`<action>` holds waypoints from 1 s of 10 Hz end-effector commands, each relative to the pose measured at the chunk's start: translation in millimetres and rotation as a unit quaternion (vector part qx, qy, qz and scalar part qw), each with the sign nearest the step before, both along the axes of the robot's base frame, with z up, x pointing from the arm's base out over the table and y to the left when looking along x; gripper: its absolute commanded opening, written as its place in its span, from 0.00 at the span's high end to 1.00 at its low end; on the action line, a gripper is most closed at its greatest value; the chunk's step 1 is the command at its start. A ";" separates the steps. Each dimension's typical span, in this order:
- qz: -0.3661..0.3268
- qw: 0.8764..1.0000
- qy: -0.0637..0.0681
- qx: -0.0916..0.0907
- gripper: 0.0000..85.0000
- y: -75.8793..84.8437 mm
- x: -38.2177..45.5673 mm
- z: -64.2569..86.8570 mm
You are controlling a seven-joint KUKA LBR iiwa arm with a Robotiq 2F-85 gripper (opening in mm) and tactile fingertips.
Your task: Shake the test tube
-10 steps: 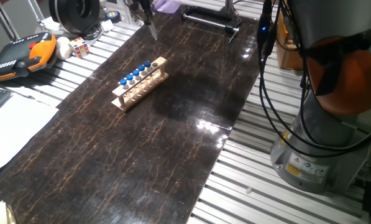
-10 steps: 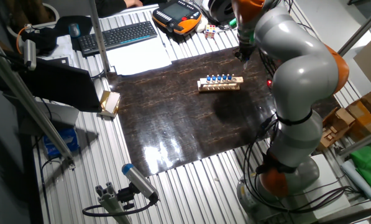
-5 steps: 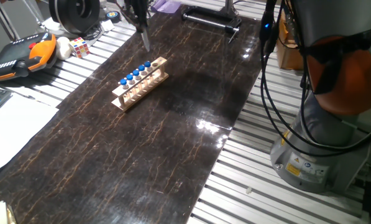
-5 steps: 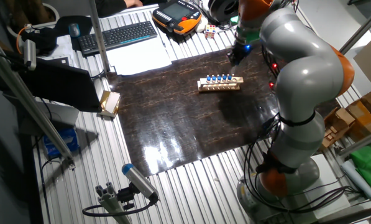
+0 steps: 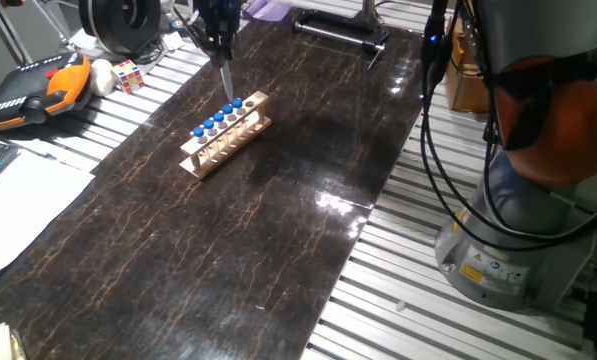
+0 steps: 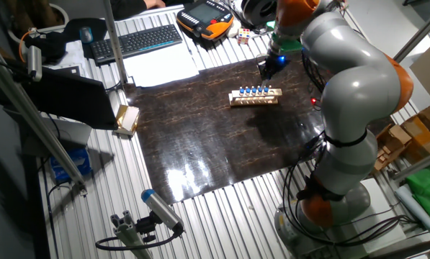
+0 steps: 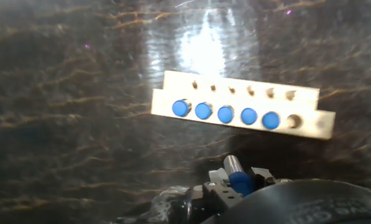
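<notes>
The test tube sits clamped between the fingers of the gripper, blue cap showing in the hand view, held in the air just above the wooden rack. Since a second ago the gripper has moved from beyond the rack toward it. The rack (pale, drilled wood) holds five blue-capped tubes on a dark, glossy veined table

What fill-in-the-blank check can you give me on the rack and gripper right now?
The wooden rack holds ___ blue-capped tubes. The hole at one end of the rack is ___. The gripper is shut on a blue-capped ___, clear of the rack.
Missing words: five; empty; test tube.
</notes>
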State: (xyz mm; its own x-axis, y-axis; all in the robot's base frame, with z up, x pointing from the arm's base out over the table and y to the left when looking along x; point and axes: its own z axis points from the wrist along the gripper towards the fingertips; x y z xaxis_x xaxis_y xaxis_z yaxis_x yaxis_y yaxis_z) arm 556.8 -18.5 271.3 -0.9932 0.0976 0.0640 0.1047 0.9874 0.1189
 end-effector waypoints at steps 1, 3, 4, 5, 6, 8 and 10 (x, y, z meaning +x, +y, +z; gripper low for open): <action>-0.043 0.999 0.000 0.015 0.95 0.7 -0.4 -0.7; -0.040 0.999 -0.001 0.007 0.95 0.5 -0.6 -1.1; -0.025 1.000 -0.005 -0.018 0.94 -1.6 0.3 -1.7; 0.004 0.999 -0.011 -0.053 0.93 -6.6 2.4 -3.1; 0.051 0.993 -0.013 -0.109 0.91 -16.4 5.8 -4.4; 0.119 0.978 -0.014 -0.173 0.91 -46.4 14.7 -4.5; 0.176 0.957 -0.002 -0.230 0.91 -68.3 19.6 -1.5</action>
State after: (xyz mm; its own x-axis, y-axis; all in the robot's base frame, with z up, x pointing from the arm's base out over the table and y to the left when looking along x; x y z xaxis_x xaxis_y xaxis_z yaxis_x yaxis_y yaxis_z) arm 576.6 -76.3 269.7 -0.9943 -0.0565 0.0907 -0.0663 0.9918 -0.1091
